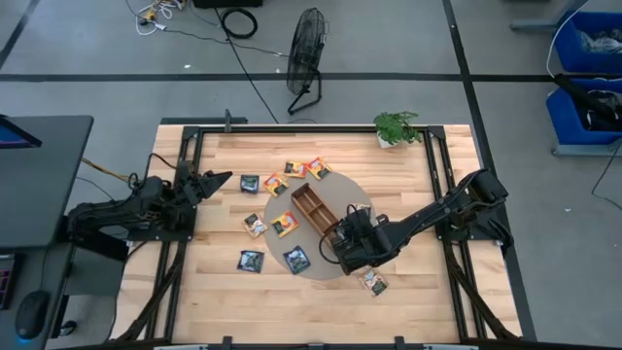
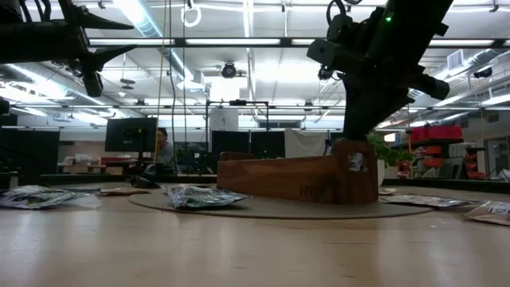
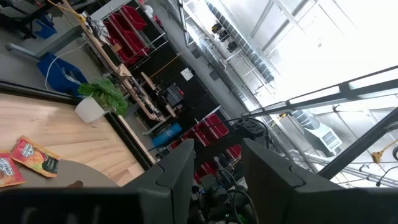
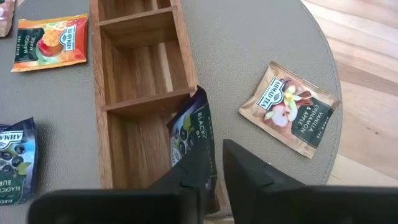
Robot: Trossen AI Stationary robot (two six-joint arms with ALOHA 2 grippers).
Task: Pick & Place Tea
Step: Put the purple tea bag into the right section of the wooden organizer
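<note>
From above, the wooden tray [image 1: 313, 205] lies slanted on the round mat [image 1: 335, 262] at table centre. The right gripper [image 1: 342, 236] hangs over the tray's five o'clock end, the left gripper [image 1: 222, 180] waits off at nine o'clock, its fingers partly open and empty. Loose tea sachets ring the tray: orange ones [image 1: 317, 167] at twelve o'clock, a dark one [image 1: 250, 182] at ten, others at eight, and a pale one [image 1: 373, 282] at five o'clock off the mat. Nearly all the tea appears to lie outside the tray yet.

From table height, the right arm descends onto the tray's near end [image 2: 355, 171]; a dark sachet [image 2: 198, 196] rests flat on the mat at the tray's nine o'clock side.

The left wrist view looks up toward the ceiling past its own parted fingers [image 3: 177, 174], with a potted plant [image 3: 99, 99] at the table edge.

The right wrist view settles it: the fingers [image 4: 249, 177] are letting go of a dark blackcurrant sachet [image 4: 196, 140], upright in the tray's end compartment [image 4: 140, 149]. The other visible compartments look empty. A beige vanilla-apple sachet [image 4: 289, 109] lies on the mat at three o'clock of the tray, an orange one [image 4: 51, 40] at ten.

So this seems the first placement, just being released; about a dozen sachets remain.
</note>
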